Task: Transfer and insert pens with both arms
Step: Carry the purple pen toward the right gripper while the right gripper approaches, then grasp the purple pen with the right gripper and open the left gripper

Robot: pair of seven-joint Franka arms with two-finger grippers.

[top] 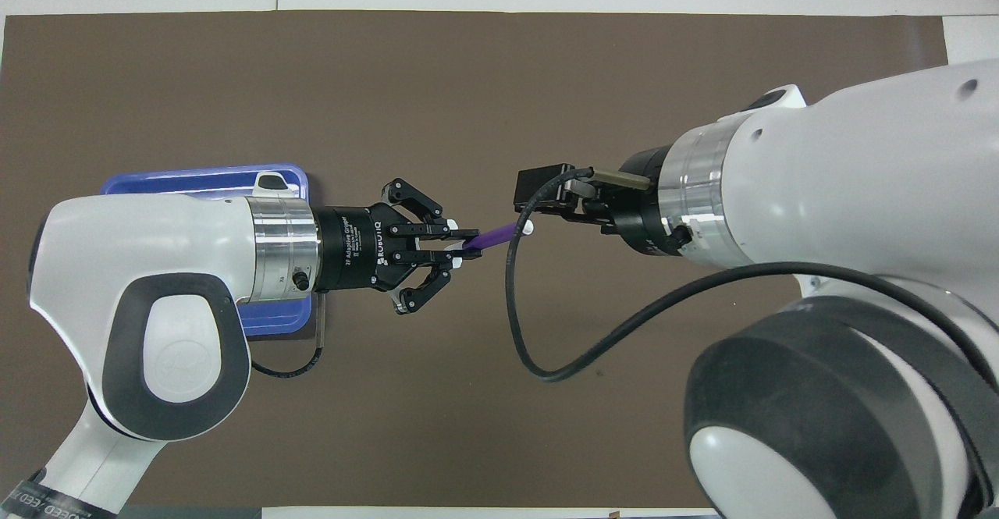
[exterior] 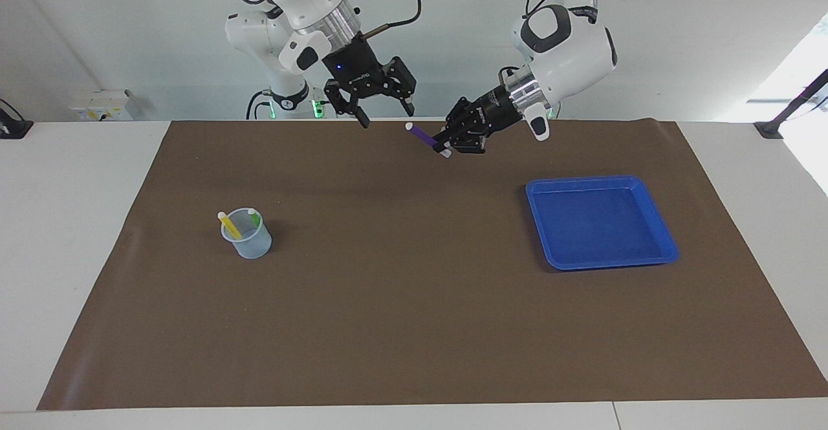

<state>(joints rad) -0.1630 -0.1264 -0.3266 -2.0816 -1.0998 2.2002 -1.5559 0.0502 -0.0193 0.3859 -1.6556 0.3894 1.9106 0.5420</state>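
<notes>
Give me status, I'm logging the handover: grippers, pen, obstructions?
Left gripper shut on purple pen, raised mid-table. Right gripper open, beside the pen's cap, not gripping. Nothing between them.

Your left arm reaches in from its base with the wrist tipped down, and its hand (exterior: 445, 144) is clamped tight on the purple pen (exterior: 422, 136), held up in the air over the desk's middle. Your right arm leans in toward it, wrist angled down, its hand (exterior: 385, 112) spread wide just beside the pen's white tip, not touching it.
</notes>
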